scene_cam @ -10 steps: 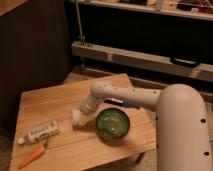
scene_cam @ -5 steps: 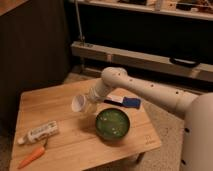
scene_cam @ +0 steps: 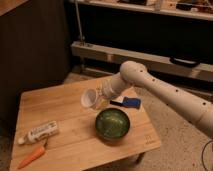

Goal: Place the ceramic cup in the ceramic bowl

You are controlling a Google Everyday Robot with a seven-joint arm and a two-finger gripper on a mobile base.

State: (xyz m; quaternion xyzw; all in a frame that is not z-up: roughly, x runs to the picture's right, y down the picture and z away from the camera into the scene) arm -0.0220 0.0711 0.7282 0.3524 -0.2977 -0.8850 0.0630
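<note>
The ceramic cup (scene_cam: 89, 98) is small, white and tapered, held tilted with its mouth toward the camera, above the wooden table (scene_cam: 60, 107). My gripper (scene_cam: 97, 100) is shut on the ceramic cup, at the end of the white arm (scene_cam: 150, 85) that reaches in from the right. The ceramic bowl (scene_cam: 112, 123) is round, glossy green inside with a dark rim. It sits on the table to the lower right of the cup, and the cup is above the table just up-left of the bowl's rim.
A white toothpaste tube (scene_cam: 39, 133) and an orange carrot (scene_cam: 31, 157) lie at the table's front left. A blue object (scene_cam: 127, 102) lies behind the bowl, near the arm. A metal rack (scene_cam: 150, 55) stands behind the table.
The gripper has lifted the cup off the table and carried it up and to the right, closer to the bowl. The arm has risen, uncovering the blue object.
</note>
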